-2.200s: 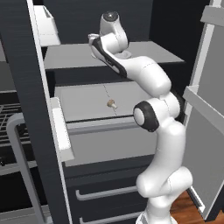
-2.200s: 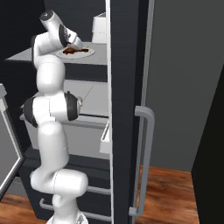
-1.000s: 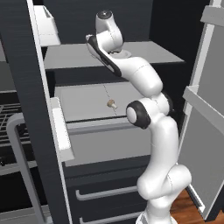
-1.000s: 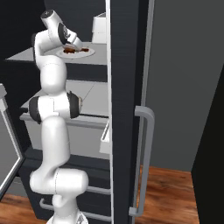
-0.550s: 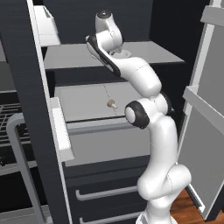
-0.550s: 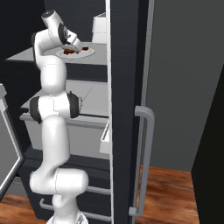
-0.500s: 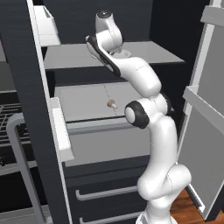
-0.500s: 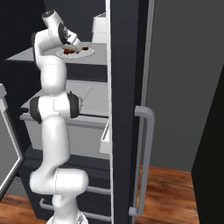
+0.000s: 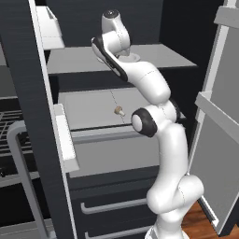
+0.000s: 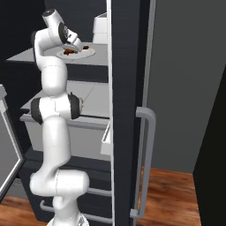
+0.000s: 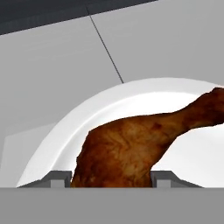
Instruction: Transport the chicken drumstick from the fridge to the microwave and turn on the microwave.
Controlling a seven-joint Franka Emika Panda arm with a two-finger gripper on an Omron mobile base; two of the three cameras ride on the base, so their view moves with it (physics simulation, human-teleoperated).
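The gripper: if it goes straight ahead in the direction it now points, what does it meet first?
The gripper would first meet the thick end of the chicken drumstick, already between its fingertips. Just beneath lies the white plate, on a fridge shelf.

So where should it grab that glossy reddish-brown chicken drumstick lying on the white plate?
Best across the glossy reddish-brown chicken drumstick's thick meaty end, coming down from above. That end is broad and lies flat on the round white plate, and the gripper's fingertips already straddle it; the thin bony end tapers away.

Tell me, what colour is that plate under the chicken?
White plate; clearest in the hand view.
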